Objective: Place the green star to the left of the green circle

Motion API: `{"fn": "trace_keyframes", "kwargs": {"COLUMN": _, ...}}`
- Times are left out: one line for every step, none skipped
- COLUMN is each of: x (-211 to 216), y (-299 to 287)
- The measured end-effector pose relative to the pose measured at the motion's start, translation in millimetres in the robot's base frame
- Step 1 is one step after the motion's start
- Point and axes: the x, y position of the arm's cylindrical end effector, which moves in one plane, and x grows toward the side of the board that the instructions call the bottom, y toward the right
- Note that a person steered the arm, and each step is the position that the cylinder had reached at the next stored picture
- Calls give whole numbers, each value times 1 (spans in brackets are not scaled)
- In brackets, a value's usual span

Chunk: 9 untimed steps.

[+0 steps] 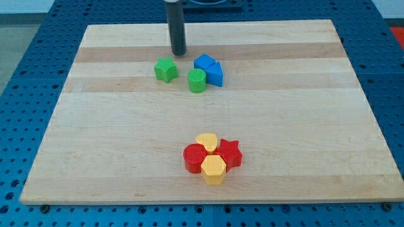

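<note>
The green star (pixel 165 70) lies on the wooden board in the upper middle of the view. The green circle (pixel 197 81) stands just to its right and a little lower, with a small gap between them. My tip (pixel 179 53) rests on the board just above and slightly right of the green star, close to it but apart. The rod rises straight to the view's top.
Two blue blocks (pixel 209 69) sit together touching the green circle's upper right. A cluster of a red circle (pixel 194 157), a red star (pixel 230 152), a yellow block (pixel 206 142) and a yellow hexagon (pixel 213 168) lies at the lower middle. The board (pixel 95 139) lies on a blue pegboard.
</note>
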Motion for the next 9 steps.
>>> {"fn": "trace_keyframes", "kwargs": {"x": -4, "y": -49}}
{"fn": "trace_keyframes", "kwargs": {"x": 18, "y": -56}}
{"fn": "trace_keyframes", "kwargs": {"x": 30, "y": -36}}
{"fn": "trace_keyframes", "kwargs": {"x": 46, "y": -24}}
{"fn": "trace_keyframes", "kwargs": {"x": 49, "y": -40}}
{"fn": "trace_keyframes", "kwargs": {"x": 74, "y": -44}}
{"fn": "trace_keyframes", "kwargs": {"x": 99, "y": -44}}
{"fn": "trace_keyframes", "kwargs": {"x": 108, "y": -43}}
{"fn": "trace_keyframes", "kwargs": {"x": 110, "y": -43}}
